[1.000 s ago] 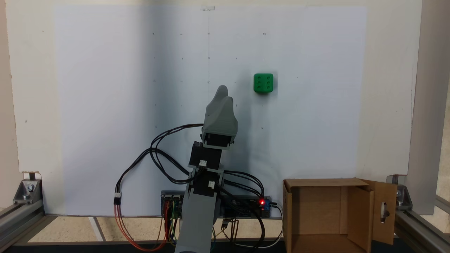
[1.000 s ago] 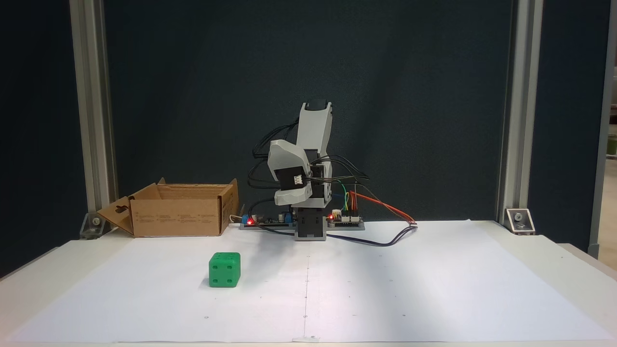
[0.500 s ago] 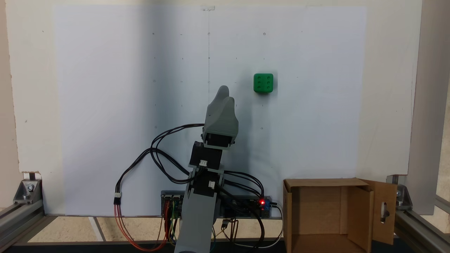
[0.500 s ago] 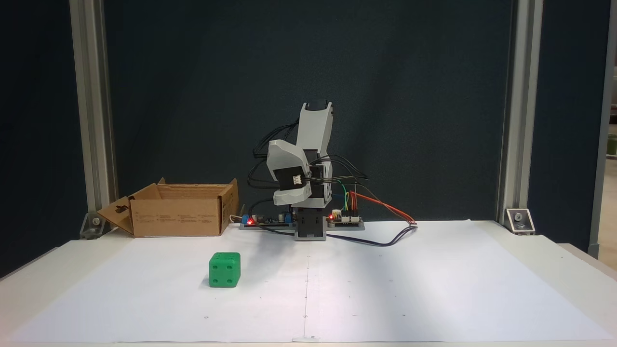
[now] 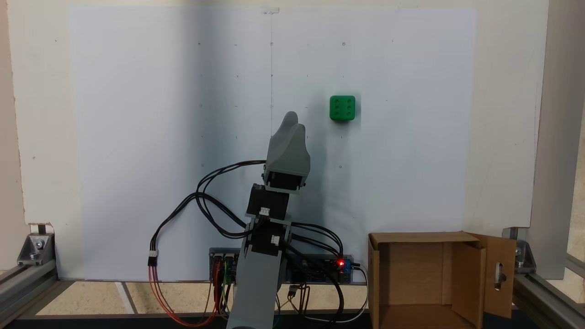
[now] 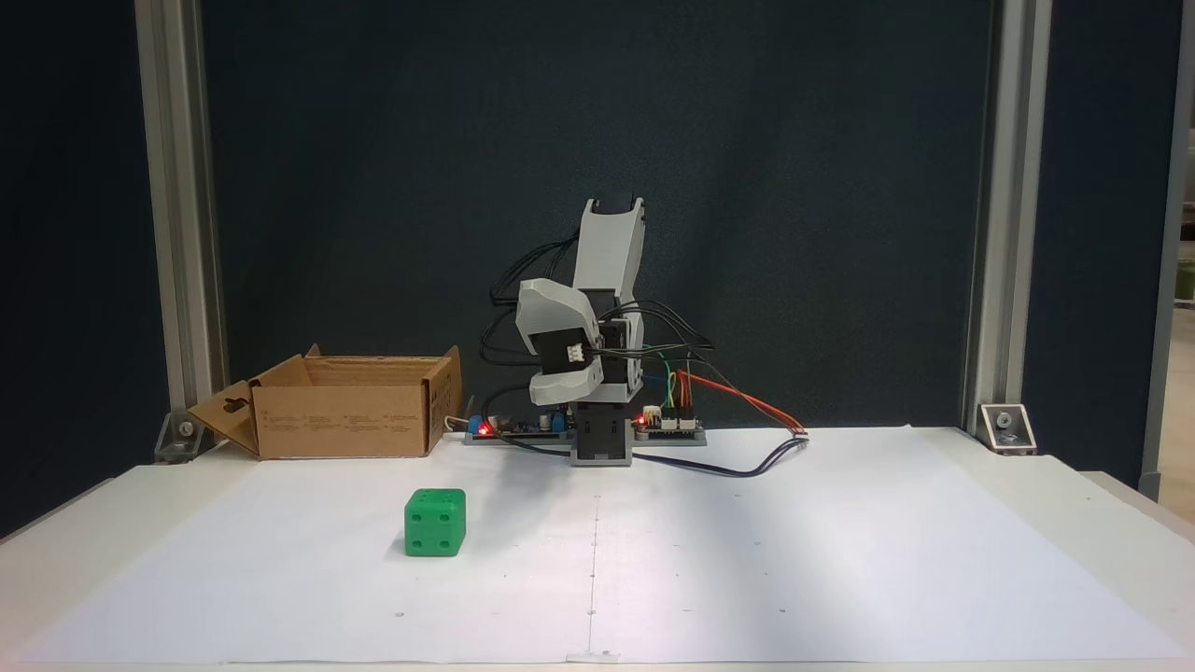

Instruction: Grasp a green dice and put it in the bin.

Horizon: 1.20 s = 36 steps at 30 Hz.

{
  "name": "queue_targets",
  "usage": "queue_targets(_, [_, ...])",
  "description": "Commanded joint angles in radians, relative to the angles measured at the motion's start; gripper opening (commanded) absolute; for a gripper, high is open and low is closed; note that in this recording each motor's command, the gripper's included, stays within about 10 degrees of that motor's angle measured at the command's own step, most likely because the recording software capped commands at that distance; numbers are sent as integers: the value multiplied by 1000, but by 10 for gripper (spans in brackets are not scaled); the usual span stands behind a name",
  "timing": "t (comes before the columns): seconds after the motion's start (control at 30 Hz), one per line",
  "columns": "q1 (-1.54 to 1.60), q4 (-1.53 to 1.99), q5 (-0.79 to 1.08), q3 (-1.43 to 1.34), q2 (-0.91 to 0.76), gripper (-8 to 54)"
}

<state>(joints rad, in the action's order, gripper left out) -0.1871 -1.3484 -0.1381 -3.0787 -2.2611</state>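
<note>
The green dice (image 5: 342, 108) sits alone on the white paper (image 5: 137, 137) that covers the counter (image 6: 56, 523). Nothing touches it. Its six-dot face points up in the fixed view from above, and a four-dot face looks toward the front in the other fixed view (image 6: 435, 523).

The arm (image 6: 597, 308) is folded up close to its base (image 6: 599, 439), high over the paper. The jaws (image 5: 290, 119) point out toward the middle of the paper and hold nothing. From above the two tips sit one over the other, so it is not possible to tell if they are open or closed. In the front view (image 6: 563, 381) they stick out roughly level from the wrist, well above the counter.

The bin (image 5: 427, 278) stands at the edge of the paper, beside the arm's base, on the same side as the dice. Its top is open and its flaps are spread out, one with a hole for a hand. It looks empty.

There is plenty of open room. The paper between the jaws and the dice is bare, so the arm can likely reach out and down with nothing in the way. The wires (image 5: 201, 201) loop on the far side from the dice. The metal posts (image 6: 177, 224) stand at the sides, well away. The task looks barely started.
</note>
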Motion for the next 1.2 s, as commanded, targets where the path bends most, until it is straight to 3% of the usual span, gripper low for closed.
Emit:
queue_targets(0.0, [-11,-14,34,-48,-104,445])
queue_targets(0.13, [-8,-17,146,-48,-104,439])
queue_targets(0.43, [49,20,152,-34,-103,430])
queue_targets(0.93, [92,1046,147,430,-103,434])
queue_targets(1.17, [75,1511,106,799,-101,432])
